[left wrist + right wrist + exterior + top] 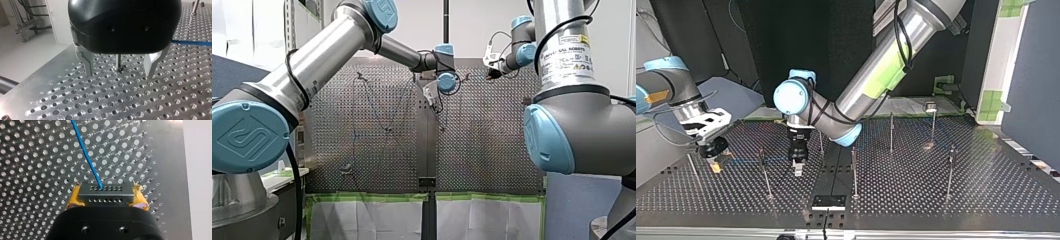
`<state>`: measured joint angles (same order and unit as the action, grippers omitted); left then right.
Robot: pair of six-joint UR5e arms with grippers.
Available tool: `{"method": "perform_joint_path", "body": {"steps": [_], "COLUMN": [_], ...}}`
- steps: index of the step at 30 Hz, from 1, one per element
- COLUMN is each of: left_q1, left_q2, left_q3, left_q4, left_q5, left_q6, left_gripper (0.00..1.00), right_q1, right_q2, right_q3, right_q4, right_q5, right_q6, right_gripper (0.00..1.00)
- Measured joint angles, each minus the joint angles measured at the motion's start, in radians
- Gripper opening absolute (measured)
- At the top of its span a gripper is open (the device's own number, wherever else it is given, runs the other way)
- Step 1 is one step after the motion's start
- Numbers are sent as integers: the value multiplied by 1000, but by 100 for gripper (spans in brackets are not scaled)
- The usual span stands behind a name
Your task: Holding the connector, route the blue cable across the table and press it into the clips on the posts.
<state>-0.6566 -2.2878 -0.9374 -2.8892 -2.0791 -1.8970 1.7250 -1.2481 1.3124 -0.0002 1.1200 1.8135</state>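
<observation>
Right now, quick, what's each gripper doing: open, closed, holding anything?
My left gripper: open, holding nothing.
My right gripper: closed on the connector of the blue cable.

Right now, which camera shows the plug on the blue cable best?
The right wrist view: the plug sits close up between yellow pads, cable leaving it. In top and front views it's too small to tell; the left wrist view shows only cable.
</observation>
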Motion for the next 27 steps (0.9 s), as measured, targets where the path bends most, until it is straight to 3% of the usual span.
{"method": "perform_joint_path", "body": {"steps": [10,18,27], "left_q1": [0,-3,-3], "left_q2": [-3,-56,-67], "left_q3": [3,26,27], "left_q4": [-2,-61,-81], "left_q5": [-2,-7,-8], "left_q6": [2,13,14], "left_gripper": [100,100,100], "right_q1": [0,0,0], "right_q2": [0,0,0], "right_q3": [0,0,0], "right_q4": [0,1,2], "right_q5": [0,0,0], "right_q6": [0,0,0], "right_gripper": [0,0,0]}}
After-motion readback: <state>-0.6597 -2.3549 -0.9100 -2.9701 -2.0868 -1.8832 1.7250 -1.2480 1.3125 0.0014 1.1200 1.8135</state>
